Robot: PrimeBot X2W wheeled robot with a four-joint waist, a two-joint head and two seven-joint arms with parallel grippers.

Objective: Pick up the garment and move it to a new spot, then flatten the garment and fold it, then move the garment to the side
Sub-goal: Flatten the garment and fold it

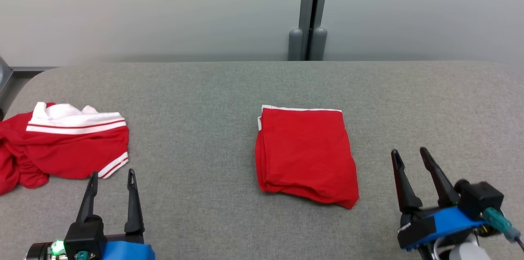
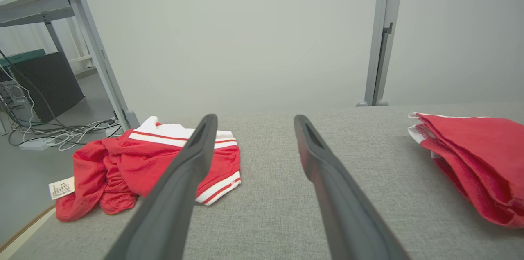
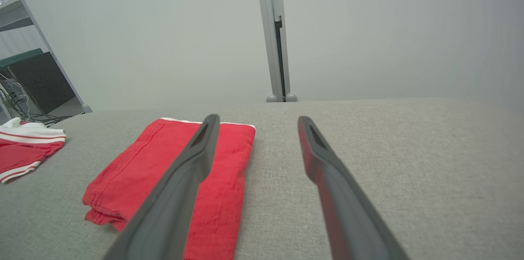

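Left fingers [image 1: 133, 206] and right fingers [image 1: 403, 184] both stand wide and empty, with the folded garment [image 1: 305, 153] on the tabletop [image 1: 204, 88] just left of the right fingers, so pinching only its top layer could pull the fold open.

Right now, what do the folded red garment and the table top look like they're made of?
Folded red garment: probably a soft cotton-type knit, matte; it lies in limp layers with a stitched hem. Table top: seemingly covered in grey woven cloth or felt, matte; a fine flecked texture shows.
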